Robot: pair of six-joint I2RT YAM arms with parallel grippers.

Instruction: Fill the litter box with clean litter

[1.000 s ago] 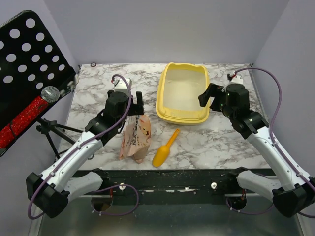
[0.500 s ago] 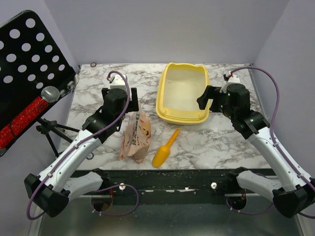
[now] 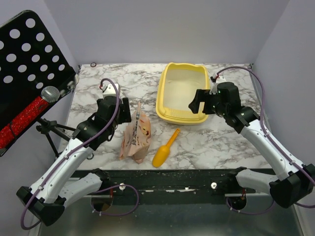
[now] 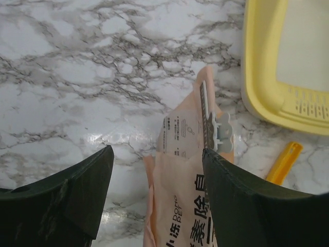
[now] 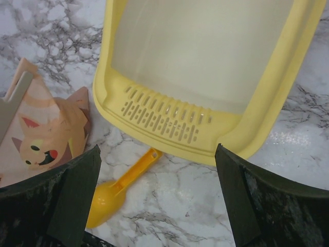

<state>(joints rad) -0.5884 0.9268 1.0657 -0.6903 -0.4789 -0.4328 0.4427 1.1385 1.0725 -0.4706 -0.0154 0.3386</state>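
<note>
Litter box (image 3: 161, 98) looks unfilled; left of it my left gripper (image 3: 125, 110) hangs open, empty, over the bag (image 3: 137, 135) to grasp it; right gripper (image 3: 195, 105), open too, faces its rim.

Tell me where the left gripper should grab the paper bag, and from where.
Probably the bag's flattened top fold beside the clip, coming from above with jaws straddling it: that edge is thin and stands up, while the body is bulky.
</note>
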